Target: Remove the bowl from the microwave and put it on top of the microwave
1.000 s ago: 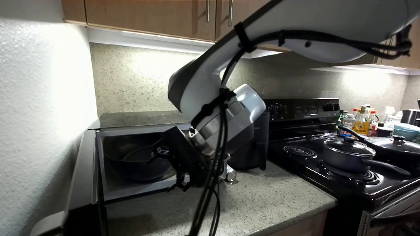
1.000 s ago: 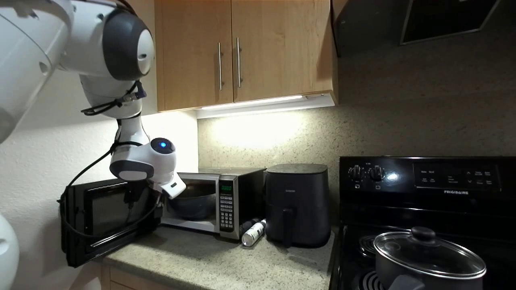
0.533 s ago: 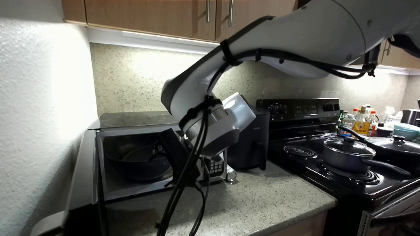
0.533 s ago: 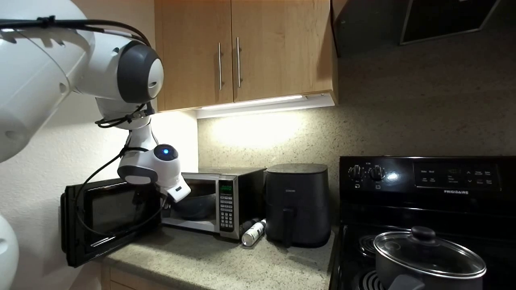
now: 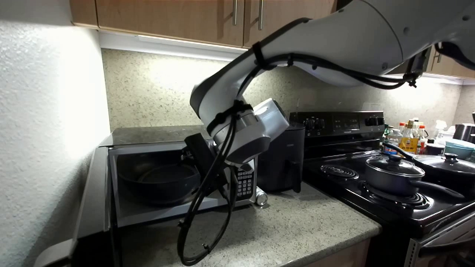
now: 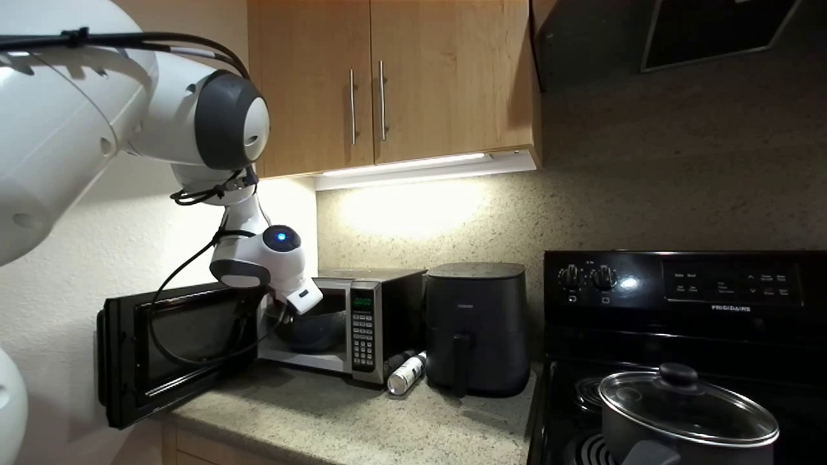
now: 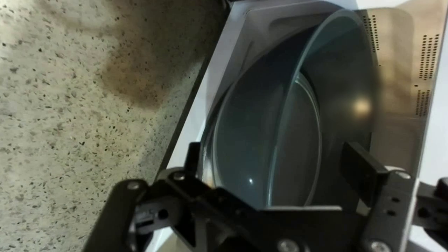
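The dark blue-black bowl (image 5: 159, 187) sits inside the open microwave (image 5: 156, 135). In an exterior view the bowl (image 6: 316, 332) shows behind the hand, left of the microwave's button panel (image 6: 363, 329). In the wrist view the bowl (image 7: 245, 140) fills the middle, and its rim runs between my spread fingers. My gripper (image 7: 280, 162) is open and holds nothing. One finger (image 7: 192, 157) is beside the bowl's outer wall; the other finger (image 7: 362, 171) is over its inner side. Contact cannot be told. In an exterior view the hand and cables partly hide the gripper (image 5: 191, 173) at the bowl's right side.
The microwave door (image 6: 194, 342) stands swung open against the left wall. A black air fryer (image 6: 478, 329) and a lying can (image 6: 407, 374) are right of the microwave. The stove holds a lidded pot (image 5: 395, 176). Cabinets (image 6: 446, 84) hang above. Arm cables (image 5: 193, 207) loop over the counter.
The arm has moved and the wrist has turned. In the last half second the hand has shifted slightly right and up at the microwave opening. The bowl has not visibly moved.
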Tool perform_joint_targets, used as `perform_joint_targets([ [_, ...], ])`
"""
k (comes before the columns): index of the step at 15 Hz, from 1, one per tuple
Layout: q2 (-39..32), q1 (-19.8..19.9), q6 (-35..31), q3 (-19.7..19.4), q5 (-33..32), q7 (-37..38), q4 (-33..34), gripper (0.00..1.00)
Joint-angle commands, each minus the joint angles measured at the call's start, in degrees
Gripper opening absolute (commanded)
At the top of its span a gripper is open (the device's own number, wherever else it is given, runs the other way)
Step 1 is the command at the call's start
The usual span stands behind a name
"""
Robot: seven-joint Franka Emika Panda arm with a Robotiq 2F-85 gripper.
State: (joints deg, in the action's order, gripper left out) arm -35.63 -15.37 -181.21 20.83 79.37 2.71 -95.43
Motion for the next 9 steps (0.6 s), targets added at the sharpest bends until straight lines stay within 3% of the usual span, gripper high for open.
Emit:
perform_joint_targets([
  [1,-0.85,-0.72,-1.01,-1.03,-0.09,2.51,-0.06,1.0],
  [5,-1.64,-3.49,0.55,-5.48,-2.85,8.89,-3.03,1.0],
  [6,-1.88,-4.25,1.11,-6.63,-4.25,11.25,-3.69,0.75],
  [7,-2.01,-5.04,1.44,-7.65,-4.94,12.62,-3.85,0.73],
  [9,-1.97,-6.42,2.64,-9.61,-6.96,15.68,-4.24,0.59],
])
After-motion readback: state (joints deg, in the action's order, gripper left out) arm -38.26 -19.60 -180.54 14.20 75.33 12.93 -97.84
